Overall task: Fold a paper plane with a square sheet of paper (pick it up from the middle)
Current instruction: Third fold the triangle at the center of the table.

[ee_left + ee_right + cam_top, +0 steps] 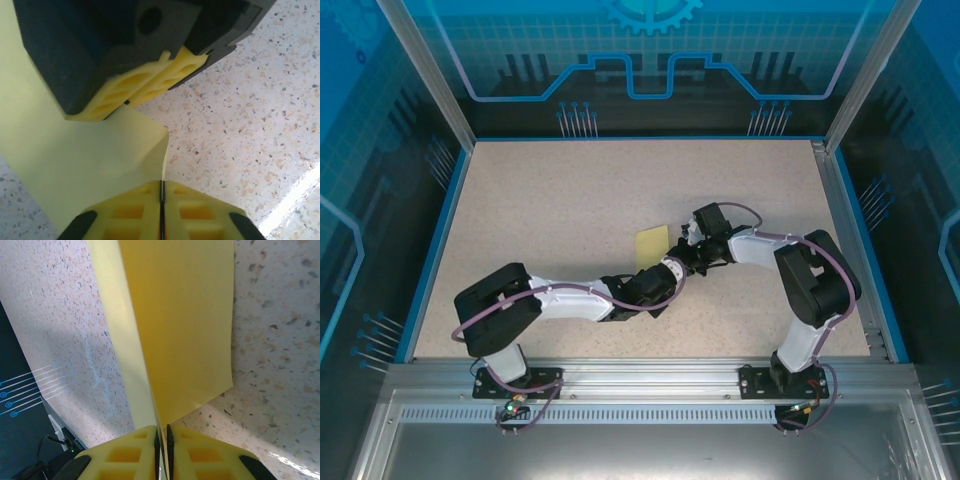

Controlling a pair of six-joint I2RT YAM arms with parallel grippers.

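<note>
Left end effector (pixel 161 189), right end effector (pixel 161 432) clamp folded paper (pixel 185 315); long axis points away from right one.

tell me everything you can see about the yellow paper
The square sheet of paper is thin, pale yellow, plain, unmarked and matte. It is near the middle of the speckled table, between the two arms. It is not flat: the right wrist view shows a long straight bend running to the fingertips. The left gripper is shut on one edge and the right gripper is shut on it at that bend. Whether it also touches the table is unclear.
</note>
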